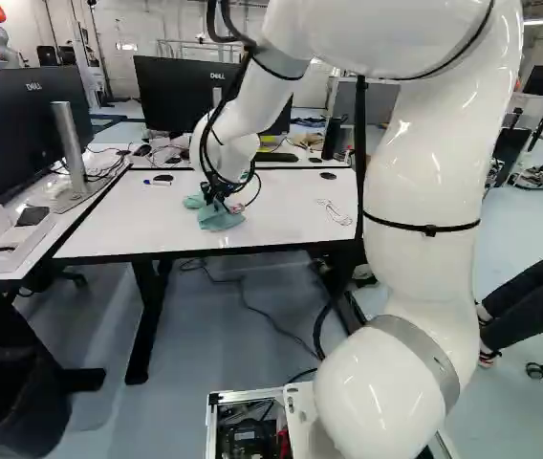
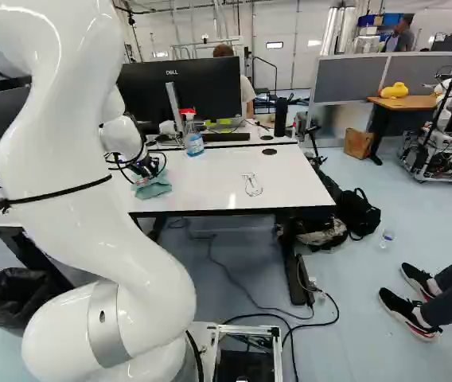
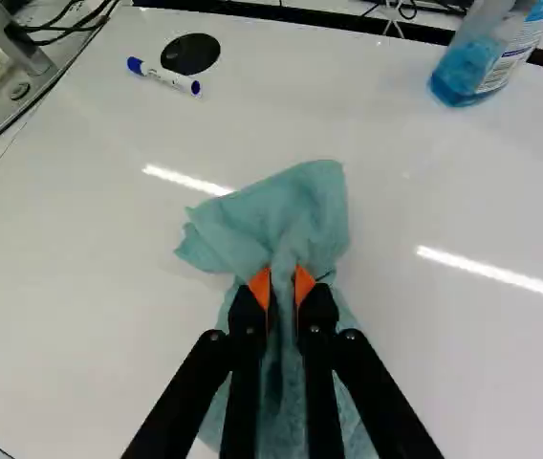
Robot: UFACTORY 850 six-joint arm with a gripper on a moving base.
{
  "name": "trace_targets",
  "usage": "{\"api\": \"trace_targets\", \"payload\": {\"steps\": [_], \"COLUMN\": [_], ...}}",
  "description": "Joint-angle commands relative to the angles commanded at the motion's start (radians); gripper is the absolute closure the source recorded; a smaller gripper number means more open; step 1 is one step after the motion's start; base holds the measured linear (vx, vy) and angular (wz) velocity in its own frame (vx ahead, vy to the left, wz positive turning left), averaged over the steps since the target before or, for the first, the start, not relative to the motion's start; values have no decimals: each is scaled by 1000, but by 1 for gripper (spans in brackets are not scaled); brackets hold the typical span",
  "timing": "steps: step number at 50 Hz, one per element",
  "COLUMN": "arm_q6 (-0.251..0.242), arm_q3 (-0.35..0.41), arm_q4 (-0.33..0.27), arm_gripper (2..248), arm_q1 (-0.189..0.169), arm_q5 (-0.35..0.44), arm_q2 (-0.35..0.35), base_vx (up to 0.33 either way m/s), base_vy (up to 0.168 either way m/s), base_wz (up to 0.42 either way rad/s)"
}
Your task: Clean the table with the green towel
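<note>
At the left part of the white table (image 1: 291,212), the gripper (image 1: 216,196) is low over the tabletop, with the green towel (image 1: 218,218) bunched beneath it. In the wrist view the gripper (image 3: 283,287) is shut on the towel (image 3: 295,210); a fold of cloth is pinched between its orange pads. The towel lies against the table, one part spread ahead of the fingers and the rest under them. In the right base view the towel (image 2: 153,188) shows beside the arm, near the table's front edge.
A spray bottle (image 2: 193,137) with blue liquid stands at the table's far side. A blue-capped marker (image 3: 163,76) lies by a black round cap (image 3: 190,54). Line drawing (image 2: 252,185) marks the tabletop's right part. Monitors (image 1: 195,94) stand behind and left. Another robot (image 2: 449,119) stands far right.
</note>
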Motion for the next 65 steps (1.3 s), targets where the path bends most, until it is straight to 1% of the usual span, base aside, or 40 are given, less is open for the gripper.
{"api": "trace_targets", "payload": {"steps": [21,47,53,65], "arm_q6": [0,0,0,0], "arm_q3": [0,-1,-4,5], "arm_q4": [0,0,0,0], "arm_gripper": [200,200,200,200], "arm_q1": [0,1,11,47], "arm_q5": [-1,-23,-23,-23], "arm_q2": [0,0,-4,4], "base_vx": [0,0,0,0], "base_vy": [0,0,0,0], "base_wz": [0,0,0,0]}}
